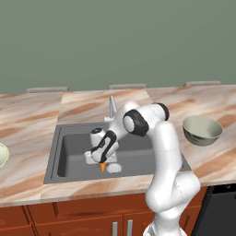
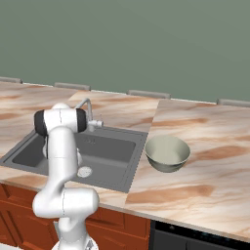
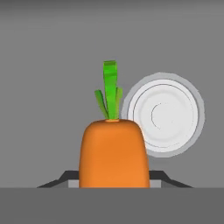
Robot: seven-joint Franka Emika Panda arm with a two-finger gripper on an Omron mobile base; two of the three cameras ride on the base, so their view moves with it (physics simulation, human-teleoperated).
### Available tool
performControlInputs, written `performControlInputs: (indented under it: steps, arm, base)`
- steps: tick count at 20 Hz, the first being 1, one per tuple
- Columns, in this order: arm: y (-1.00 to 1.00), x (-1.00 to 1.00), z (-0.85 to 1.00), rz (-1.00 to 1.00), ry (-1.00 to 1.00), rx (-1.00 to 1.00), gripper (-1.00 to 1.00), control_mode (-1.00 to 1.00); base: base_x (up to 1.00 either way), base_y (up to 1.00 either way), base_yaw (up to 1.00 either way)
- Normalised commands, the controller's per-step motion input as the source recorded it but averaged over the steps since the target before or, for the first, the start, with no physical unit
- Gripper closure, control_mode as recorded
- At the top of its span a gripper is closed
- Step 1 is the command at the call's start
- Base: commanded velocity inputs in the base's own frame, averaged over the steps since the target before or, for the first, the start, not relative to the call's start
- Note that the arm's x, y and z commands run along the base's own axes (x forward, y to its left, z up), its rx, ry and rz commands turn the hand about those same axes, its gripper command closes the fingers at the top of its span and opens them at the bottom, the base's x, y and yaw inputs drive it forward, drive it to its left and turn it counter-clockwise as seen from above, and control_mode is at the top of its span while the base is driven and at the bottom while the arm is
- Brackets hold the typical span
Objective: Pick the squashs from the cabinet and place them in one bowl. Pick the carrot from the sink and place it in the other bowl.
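A: Panel one, please. What am I looking at, largest thing first?

B: I am looking down on the marble bench (image 1: 27, 133), with the sink (image 1: 73, 147) sunk into it. The other bowl (image 1: 202, 130) is sitting on the bench well to the right of the basin.

A: And the tool?

B: I am holding the tool (image 1: 102, 162) low inside the sink, its jaws clamped on the carrot (image 3: 113, 154). The carrot's long axis is running straight out from the jaws, leafy end (image 3: 110, 89) foremost, just beside the round drain (image 3: 164, 114).

A: So the coming move?

B: As I am judging it, up, then right toward the bowl.
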Motion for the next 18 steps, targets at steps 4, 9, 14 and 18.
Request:
performControlInputs:
  steps: [4,9,14,18]
  arm:
    - [0.16,0.0,0.35,0.0,0.0,-0.03,1.0,-1.0]
    - [0.17,0.01,0.35,0.0,0.0,-0.04,1.0,-1.0]
    - [0.16,0.0,0.37,0.0,0.0,-0.04,1.0,-1.0]
    - [0.13,0.0,0.38,0.0,0.0,-0.03,1.0,-1.0]
  base:
    - [0.0,0.0,0.0]
    - [0.0,0.0,0.0]
    - [0.0,0.0,0.0]
    - [0.0,0.0,0.0]
